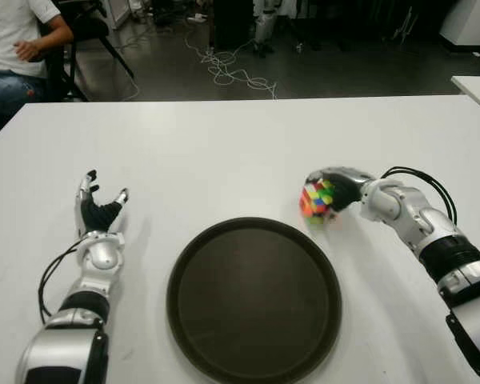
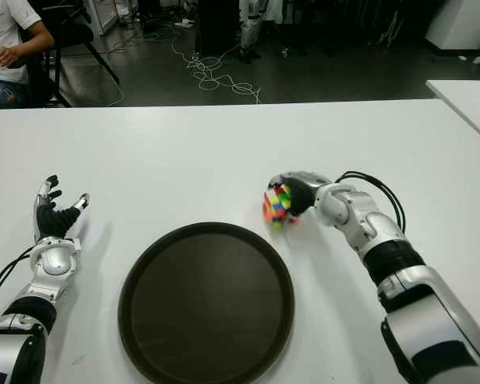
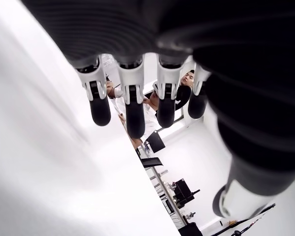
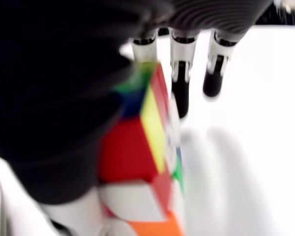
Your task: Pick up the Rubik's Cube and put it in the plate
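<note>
The right hand gripped the Rubik's Cube just beyond the plate's far-right rim; its wrist view alone showed three straight fingers. The left hand lay open, left of the plate.

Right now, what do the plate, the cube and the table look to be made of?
Plate: dark brown, likely plastic, matte with a faint sheen on its raised rim. Rubik's Cube, at the right hand: probably glossy plastic, bright colour tiles. Table: smooth white top, perhaps laminate; unclear.
</note>
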### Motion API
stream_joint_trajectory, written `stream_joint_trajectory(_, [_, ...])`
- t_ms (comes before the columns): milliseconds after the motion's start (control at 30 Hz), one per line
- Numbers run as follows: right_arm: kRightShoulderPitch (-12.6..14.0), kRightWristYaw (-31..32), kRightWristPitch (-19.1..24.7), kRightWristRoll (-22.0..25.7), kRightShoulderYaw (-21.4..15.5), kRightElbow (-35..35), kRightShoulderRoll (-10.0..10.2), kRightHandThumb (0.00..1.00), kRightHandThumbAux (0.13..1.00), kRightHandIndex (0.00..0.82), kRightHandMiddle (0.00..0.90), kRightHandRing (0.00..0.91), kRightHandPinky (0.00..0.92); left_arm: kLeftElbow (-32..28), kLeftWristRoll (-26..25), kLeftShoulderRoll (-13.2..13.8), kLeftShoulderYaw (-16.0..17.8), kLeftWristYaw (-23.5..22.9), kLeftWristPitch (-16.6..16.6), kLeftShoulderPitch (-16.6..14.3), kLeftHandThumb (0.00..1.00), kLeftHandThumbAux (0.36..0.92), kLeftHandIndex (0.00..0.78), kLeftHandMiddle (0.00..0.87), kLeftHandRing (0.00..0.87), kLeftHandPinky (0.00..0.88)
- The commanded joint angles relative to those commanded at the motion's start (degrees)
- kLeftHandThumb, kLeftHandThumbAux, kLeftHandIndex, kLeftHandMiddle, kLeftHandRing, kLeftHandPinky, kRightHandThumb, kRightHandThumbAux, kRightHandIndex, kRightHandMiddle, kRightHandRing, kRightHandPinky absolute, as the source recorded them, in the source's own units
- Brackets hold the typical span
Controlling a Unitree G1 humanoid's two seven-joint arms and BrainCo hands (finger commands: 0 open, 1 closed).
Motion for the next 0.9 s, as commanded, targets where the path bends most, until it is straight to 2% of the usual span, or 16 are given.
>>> stream_joint_trajectory(33, [0.1, -1.1, 0.0, 0.0, -0.1, 0.2, 0.1, 0.596, 0.763, 0.404, 0.512, 0.542, 0.552, 0.0, 0.0, 0.0, 0.0, 0.0, 0.0, 0.0, 0.008, 0.740, 0.103, 0.137, 0.132, 0.117])
stream_joint_trajectory(133, [0.2, -4.4, 0.1, 0.0, -0.7, 1.0, 0.5, 0.660, 0.743, 0.418, 0.568, 0.589, 0.594, 0.0, -0.1, 0.0, 0.0, -0.1, 0.1, 0.0, 0.003, 0.736, 0.102, 0.140, 0.138, 0.123])
stream_joint_trajectory(233, [0.6, -7.9, 0.7, 0.8, -2.1, 1.7, 1.3, 0.683, 0.734, 0.424, 0.631, 0.649, 0.662, 0.1, 0.1, 0.0, -0.1, 0.2, 0.1, 0.0, 0.001, 0.739, 0.106, 0.146, 0.145, 0.131])
stream_joint_trajectory(433, [0.7, -13.4, -0.2, 3.6, -5.1, 4.6, 3.3, 0.696, 0.727, 0.430, 0.715, 0.731, 0.740, 0.2, 0.3, 0.1, -0.2, 0.3, -0.4, -0.1, 0.015, 0.747, 0.120, 0.162, 0.168, 0.169])
stream_joint_trajectory(600, [0.6, -15.3, -1.1, 5.6, -6.7, 6.4, 4.4, 0.700, 0.724, 0.434, 0.750, 0.764, 0.768, 0.2, 1.1, 0.4, -0.8, 0.8, -0.3, 0.0, 0.005, 0.749, 0.119, 0.154, 0.152, 0.132])
stream_joint_trajectory(900, [0.2, -15.4, -1.8, 7.3, -7.8, 8.1, 5.2, 0.701, 0.723, 0.436, 0.771, 0.780, 0.777, 0.3, 1.8, 0.5, -1.2, 1.6, 0.0, -0.1, 0.000, 0.746, 0.115, 0.162, 0.174, 0.205])
